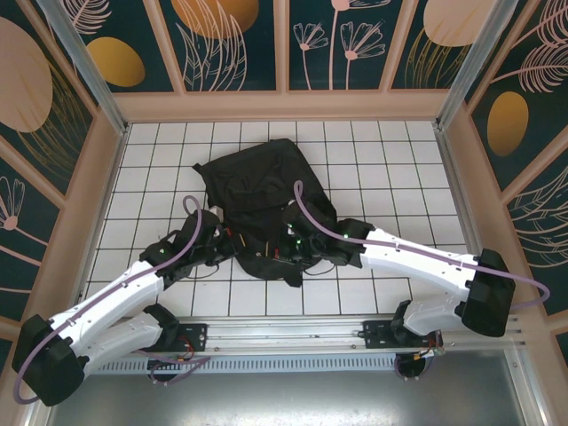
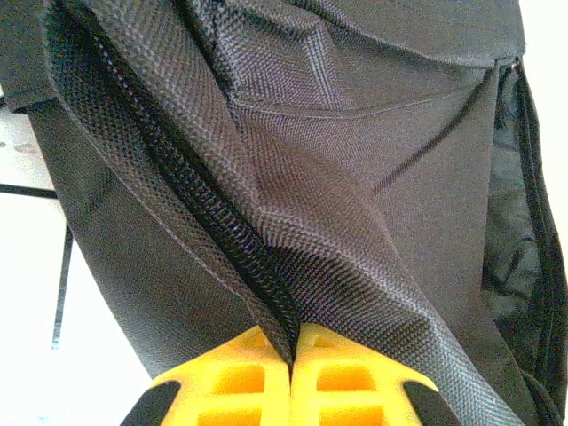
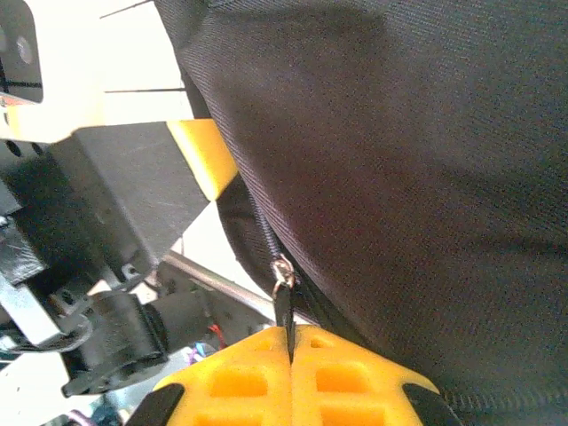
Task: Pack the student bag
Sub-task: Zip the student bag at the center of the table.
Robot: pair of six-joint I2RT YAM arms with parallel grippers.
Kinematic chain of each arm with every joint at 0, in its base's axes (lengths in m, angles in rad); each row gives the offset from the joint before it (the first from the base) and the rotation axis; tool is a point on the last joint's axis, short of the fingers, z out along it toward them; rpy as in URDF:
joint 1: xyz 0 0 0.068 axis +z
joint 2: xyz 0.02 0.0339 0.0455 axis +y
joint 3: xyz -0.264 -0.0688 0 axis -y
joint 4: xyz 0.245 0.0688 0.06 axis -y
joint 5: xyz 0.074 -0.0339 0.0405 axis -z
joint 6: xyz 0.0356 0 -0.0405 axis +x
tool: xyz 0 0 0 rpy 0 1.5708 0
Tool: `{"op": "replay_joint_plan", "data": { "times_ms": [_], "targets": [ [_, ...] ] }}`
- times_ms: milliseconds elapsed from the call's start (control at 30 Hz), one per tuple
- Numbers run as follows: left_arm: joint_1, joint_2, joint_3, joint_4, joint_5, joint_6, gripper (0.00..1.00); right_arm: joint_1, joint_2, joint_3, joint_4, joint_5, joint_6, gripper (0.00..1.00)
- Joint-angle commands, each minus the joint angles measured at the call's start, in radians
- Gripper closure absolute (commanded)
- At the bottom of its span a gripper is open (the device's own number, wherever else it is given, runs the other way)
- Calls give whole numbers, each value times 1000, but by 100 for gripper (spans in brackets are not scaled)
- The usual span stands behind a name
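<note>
Left gripper (image 2: 291, 353): yellow fingers clenched together on a fold of the student bag (image 1: 262, 191), pinching the fabric edge where the zipper track (image 2: 191, 204) runs down between them. Black woven cloth rises away from the pinch on both sides.

Right gripper (image 3: 289, 342): jaws pressed together on the thin black zipper pull (image 3: 284, 302), which hangs from a small metal slider just above the fingertips. Bag fabric bulges up and to the right of the grip.

Bag position: lies flat near the middle of the white gridded table (image 1: 390, 169), squared end toward the far wall, near edge toward the arm bases. In the overhead view both grippers meet that near edge, left on the near-left part, right just beside it toward the centre. Bag contents cannot be made out.
</note>
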Motion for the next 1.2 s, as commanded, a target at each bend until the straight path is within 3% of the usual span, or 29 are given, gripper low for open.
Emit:
{"op": "replay_joint_plan", "data": {
  "times_ms": [0, 200, 433, 667, 1000, 1167],
  "targets": [
    [21, 9, -14, -59, -91, 56, 100, -4, 88, 113, 65, -93, 36, 100],
    [21, 11, 0, -77, -124, 68, 100, 27, 309, 418, -126, -78, 29, 100],
    [21, 37, 19, -80, -181, 56, 100, 95, 455, 636, -379, -55, 60, 100],
    [22, 58, 16, -32, -172, 34, 100, 145, 394, 521, -430, -27, 104, 100],
    [23, 31, -11, -37, -195, 40, 100, 121, 231, 374, -463, 100, 122, 100],
    [23, 25, -16, -18, -172, 40, 100, 103, 186, 303, -393, 82, 121, 100]
  ]
}}
